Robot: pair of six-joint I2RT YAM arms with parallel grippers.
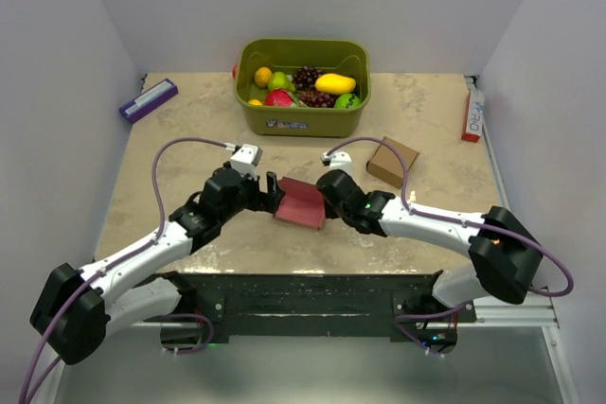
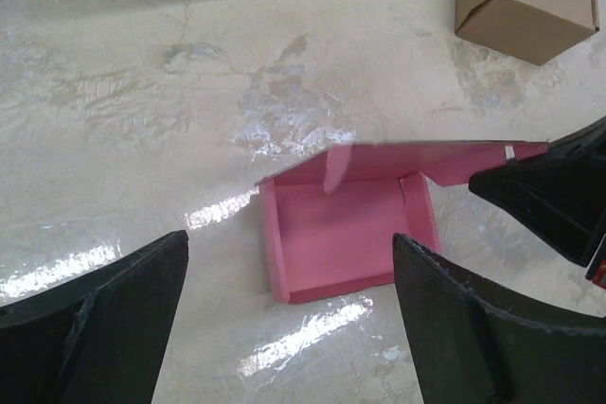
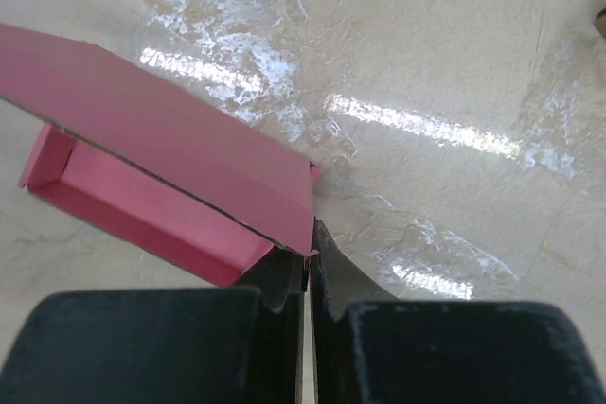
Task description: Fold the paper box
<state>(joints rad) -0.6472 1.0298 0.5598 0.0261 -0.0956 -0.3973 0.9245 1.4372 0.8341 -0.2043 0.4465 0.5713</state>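
Currently the right end effector (image 3: pixel 309 276) pinches the paper box (image 3: pixel 170 139), the left end effector (image 2: pixel 289 243) spread wide.

Clutter on the mottled beige desk (image 1: pixel 189 130)
An olive-green bin (image 1: pixel 303 122) of toy fruit stands at the back, a small brown cardboard box (image 1: pixel 392 161) nearer on its right, a purple packet (image 1: pixel 148 99) far left, and a red-and-white packet (image 1: pixel 472 113) far right.

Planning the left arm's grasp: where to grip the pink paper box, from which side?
On the paper box, pinch the left end of the raised lid from the left side, likely: a thin free edge, while the right end effector clamps the lid.
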